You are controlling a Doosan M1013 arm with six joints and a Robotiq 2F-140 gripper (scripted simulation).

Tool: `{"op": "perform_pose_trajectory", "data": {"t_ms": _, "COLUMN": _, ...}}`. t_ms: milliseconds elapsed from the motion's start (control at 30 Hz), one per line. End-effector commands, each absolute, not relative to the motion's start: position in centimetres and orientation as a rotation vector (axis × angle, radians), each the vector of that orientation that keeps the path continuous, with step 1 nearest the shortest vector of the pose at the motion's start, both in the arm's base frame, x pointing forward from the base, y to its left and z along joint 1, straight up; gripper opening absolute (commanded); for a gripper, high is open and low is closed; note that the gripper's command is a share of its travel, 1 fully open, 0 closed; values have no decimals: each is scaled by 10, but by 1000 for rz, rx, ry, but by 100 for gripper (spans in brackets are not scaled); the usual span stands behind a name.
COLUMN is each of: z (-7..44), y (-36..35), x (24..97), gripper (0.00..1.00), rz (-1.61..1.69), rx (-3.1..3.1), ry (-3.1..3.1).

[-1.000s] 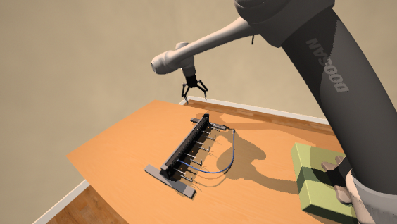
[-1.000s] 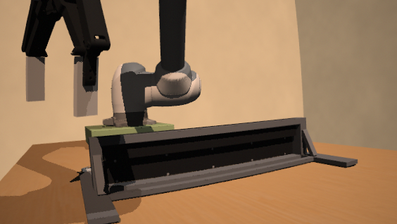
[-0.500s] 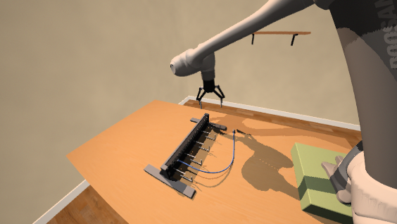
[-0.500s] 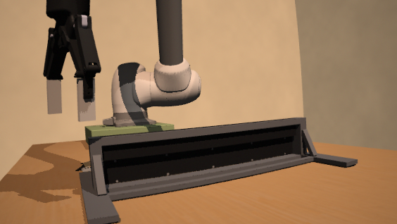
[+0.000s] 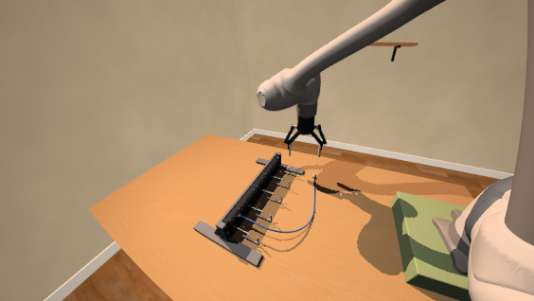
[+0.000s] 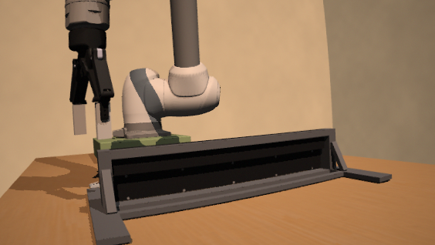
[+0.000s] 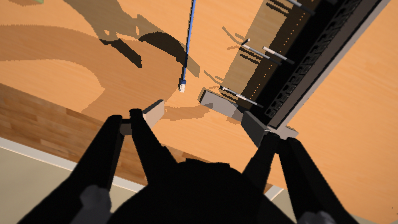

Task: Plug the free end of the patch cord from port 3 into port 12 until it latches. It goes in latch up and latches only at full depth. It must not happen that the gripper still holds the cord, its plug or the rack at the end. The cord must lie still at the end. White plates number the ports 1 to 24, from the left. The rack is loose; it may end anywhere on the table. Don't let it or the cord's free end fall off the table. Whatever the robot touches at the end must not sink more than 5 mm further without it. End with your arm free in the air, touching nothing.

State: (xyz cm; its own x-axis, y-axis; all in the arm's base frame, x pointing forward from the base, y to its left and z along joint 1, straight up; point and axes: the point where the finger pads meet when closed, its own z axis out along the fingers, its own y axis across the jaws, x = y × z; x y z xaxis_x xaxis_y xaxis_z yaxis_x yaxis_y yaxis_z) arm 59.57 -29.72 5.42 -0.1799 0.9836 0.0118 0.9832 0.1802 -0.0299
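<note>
"While you check the cord [image 5: 313, 213] [image 7: 188, 45], tell me how it looks."

"You have one thin blue cord, bowed in a wide curve in front of the rack [image 5: 251, 189] [image 6: 216, 141] [image 7: 327, 65]. Its free end carries one small, pale plug [image 5: 314, 176] [image 6: 94, 186] [image 7: 182, 83], out on the bench [image 5: 156, 189] [image 6: 270, 216] [image 7: 350, 125] near one end of the rack. You can't tell which way its latch faces."

"And my hand [image 5: 305, 152] [image 6: 92, 131] [image 7: 203, 112]?"

"Your one hand has its two fingers wide apart, nothing between them. It hangs in the air above the bench, clear of plug and rack."

"What can you count?"

"One dark rack, upright on two flat feet [image 5: 227, 243] [image 6: 109, 227], one at each end. Its back shows you ten pale dots [image 6: 234, 182], two rows of five. Several thin rods [image 5: 265, 217] [image 7: 242, 96] stick out in front; you can't count them surely. One green block [image 5: 402, 237] [image 6: 179, 139] bears your one arm [image 5: 355, 44] [image 6: 185, 35]."

"What's in the rack?"

"The cord's other end goes in towards the end away from the plug. You can't read the port numbers, and you can't see into the ports."

My gripper [image 5: 305, 153] [image 6: 91, 135] [image 7: 203, 112] is now lower than one second ago, and it has moved sideways, more near to the plug [image 5: 314, 176] [image 6: 94, 186] [image 7: 182, 86]. My arm's shadow, which was falling on one end of the rack [image 5: 249, 188] [image 6: 220, 142] [image 7: 330, 70], has gone from there.
</note>
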Motion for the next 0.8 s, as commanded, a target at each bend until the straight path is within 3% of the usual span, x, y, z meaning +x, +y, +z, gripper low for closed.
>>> {"op": "perform_pose_trajectory", "data": {"t_ms": 0, "z": 47, "y": -282, "x": 558, "gripper": 100, "rz": 2, "rx": -2047, "ry": -2368}}
{"op": "perform_pose_trajectory", "data": {"t_ms": 367, "z": 41, "y": -270, "x": 528, "gripper": 100, "rz": -11, "rx": -2083, "ry": -2349}}
{"op": "perform_pose_trajectory", "data": {"t_ms": 400, "z": 41, "y": -270, "x": 528, "gripper": 0, "rz": -11, "rx": -2083, "ry": -2349}}
{"op": "perform_pose_trajectory", "data": {"t_ms": 767, "z": 41, "y": -270, "x": 528, "gripper": 0, "rz": -11, "rx": -2083, "ry": -2349}}
